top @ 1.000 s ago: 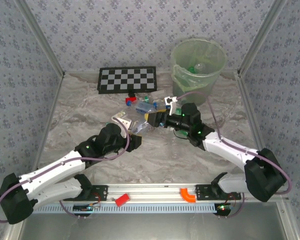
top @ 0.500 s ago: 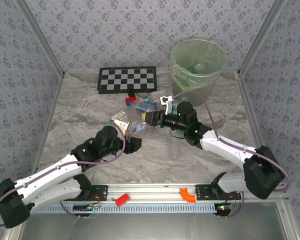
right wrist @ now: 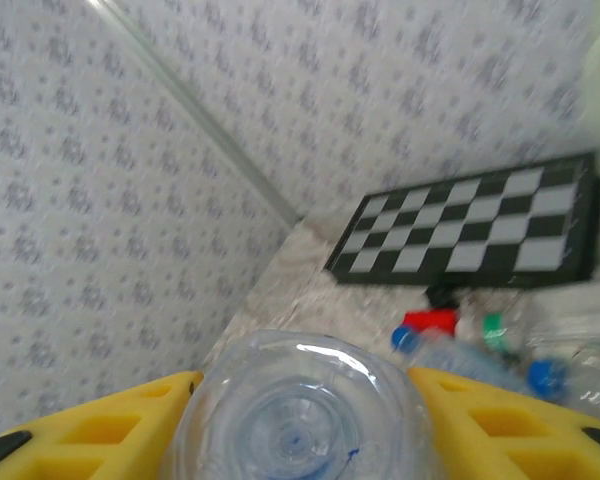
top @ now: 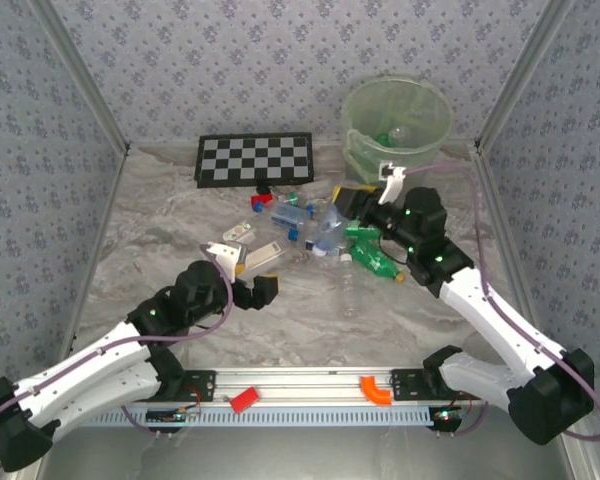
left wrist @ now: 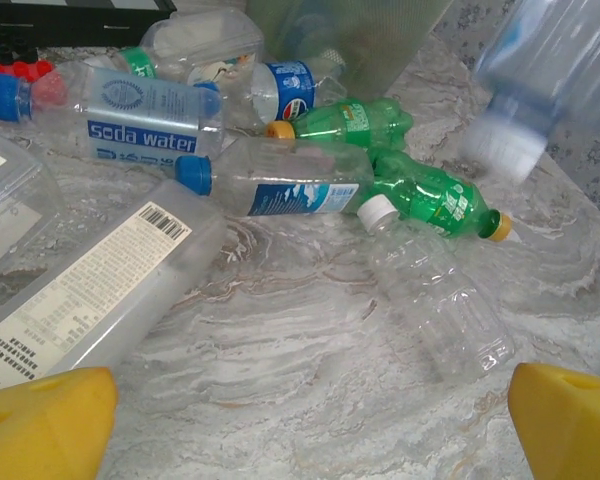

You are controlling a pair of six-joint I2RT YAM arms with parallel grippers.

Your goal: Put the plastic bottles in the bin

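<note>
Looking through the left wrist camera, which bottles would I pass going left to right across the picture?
Soda water bottle → middle blue-capped bottle → nearer green bottle → raised bottle, blurred, up at the right.

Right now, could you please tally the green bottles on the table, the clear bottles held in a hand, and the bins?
Green bottles on the table: 2
Clear bottle in the right hand: 1
Bin: 1
Total: 4
</note>
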